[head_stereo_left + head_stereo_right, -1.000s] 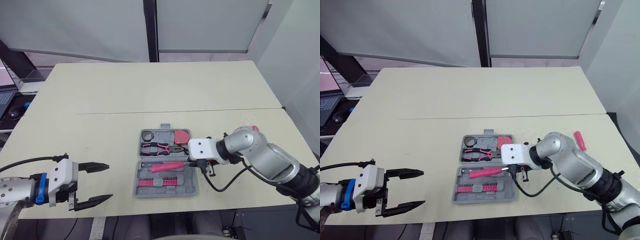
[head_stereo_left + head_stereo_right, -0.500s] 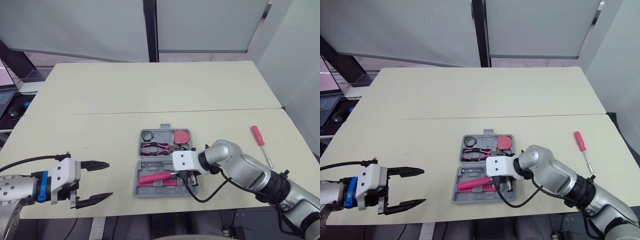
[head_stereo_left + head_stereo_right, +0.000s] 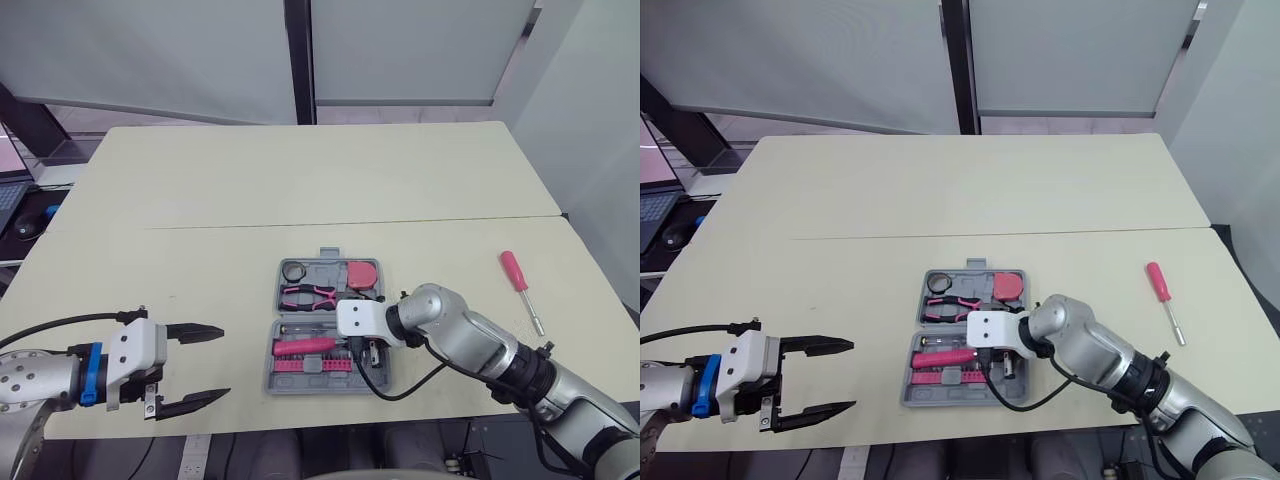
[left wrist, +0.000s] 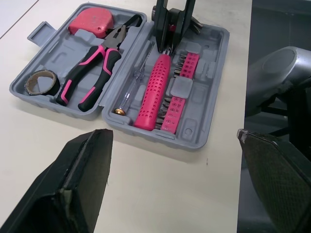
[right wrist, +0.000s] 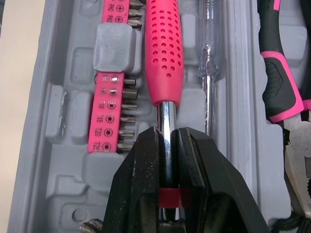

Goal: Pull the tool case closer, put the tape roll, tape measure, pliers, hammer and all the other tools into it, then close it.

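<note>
Right wrist view: right fingers (image 5: 141, 187) clamp pink hammer (image 5: 164, 53) by shaft in tool case (image 5: 68, 160); left fingers (image 3: 192, 332) spread.

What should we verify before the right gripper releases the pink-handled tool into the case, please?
1. Right gripper shut on pink-handled tool shaft: ok.
2. Tool fully seated in tool case slot: cannot tell.
3. Pliers, tape measure, tape roll in case: ok.
4. Screwdriver packed: not ok, lying on table.
5. Left gripper open, apart from case: ok.
</note>
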Available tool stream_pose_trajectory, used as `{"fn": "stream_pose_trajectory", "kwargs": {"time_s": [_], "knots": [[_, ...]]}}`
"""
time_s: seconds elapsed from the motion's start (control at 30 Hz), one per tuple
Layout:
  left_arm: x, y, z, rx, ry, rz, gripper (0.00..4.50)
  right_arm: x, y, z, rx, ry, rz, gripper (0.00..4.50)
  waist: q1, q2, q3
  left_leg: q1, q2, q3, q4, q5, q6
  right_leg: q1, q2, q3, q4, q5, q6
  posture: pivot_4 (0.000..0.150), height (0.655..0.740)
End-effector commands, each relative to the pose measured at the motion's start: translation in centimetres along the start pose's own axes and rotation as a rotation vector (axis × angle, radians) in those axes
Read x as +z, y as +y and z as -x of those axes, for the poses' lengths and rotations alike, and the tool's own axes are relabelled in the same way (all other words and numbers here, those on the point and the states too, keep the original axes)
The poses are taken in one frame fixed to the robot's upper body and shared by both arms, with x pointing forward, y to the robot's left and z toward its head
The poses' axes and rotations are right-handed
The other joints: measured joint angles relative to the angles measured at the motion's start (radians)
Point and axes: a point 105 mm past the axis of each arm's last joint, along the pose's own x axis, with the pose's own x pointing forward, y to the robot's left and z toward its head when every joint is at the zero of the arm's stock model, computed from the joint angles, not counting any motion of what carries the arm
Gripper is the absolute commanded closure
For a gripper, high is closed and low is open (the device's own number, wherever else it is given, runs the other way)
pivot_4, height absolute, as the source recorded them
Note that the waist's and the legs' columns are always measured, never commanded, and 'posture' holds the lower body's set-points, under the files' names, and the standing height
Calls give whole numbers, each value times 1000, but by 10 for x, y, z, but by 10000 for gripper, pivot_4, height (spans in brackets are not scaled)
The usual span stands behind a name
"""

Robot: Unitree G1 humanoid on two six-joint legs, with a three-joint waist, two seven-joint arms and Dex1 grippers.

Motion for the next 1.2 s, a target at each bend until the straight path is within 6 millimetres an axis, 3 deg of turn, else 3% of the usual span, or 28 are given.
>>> {"fn": "stream_pose_trajectory", "kwargs": {"time_s": [0.03,0.33,0.4,0.47,0.53,0.77,0.93,1.07,1.2], "knots": [[5,-2,-2,-4,-11,-26,0,4,-3,5,-25,-26,-1,40476,0,0,0,0,0,0,0,0,0,0,0,0,0,0,0,1500,7400],[7,0,-7,-7,-22,-30,0,3,3,0,-6,-38,-49,40476,-1,-1,-1,0,0,0,0,0,0,0,0,0,0,0,0,1500,7400],[7,1,-8,-7,-24,-32,0,2,3,1,0,-37,-44,33405,-1,-1,-1,1,0,0,0,0,0,0,0,0,0,0,0,1500,7400],[8,1,-9,-8,-25,-33,0,7,-1,7,-12,-57,-29,29340,-1,-1,-1,1,0,0,0,0,0,0,0,0,0,0,0,1500,7400],[9,1,-10,-8,-25,-34,0,24,-5,21,6,-123,-22,24694,0,-1,-1,0,0,0,0,0,0,1,0,0,0,0,0,1500,7400],[10,2,-10,-4,-29,-35,0,51,-16,52,15,-312,73,24694,-1,-1,-1,0,0,-1,0,0,0,1,0,0,0,0,0,1500,7400],[11,1,-10,-4,-31,-35,0,41,-7,39,37,-324,97,34654,2,-1,-1,0,0,0,0,0,0,1,0,0,0,0,0,1500,7400],[12,1,-12,-8,-37,-36,0,29,2,16,50,-283,116,44485,0,-1,-1,1,0,0,0,0,0,1,1,0,0,0,0,1500,7400],[13,1,-13,-8,-38,-37,0,22,3,2,50,-248,96,44778,0,-1,-1,1,0,0,0,0,0,1,1,0,0,0,0,1500,7400]]}}
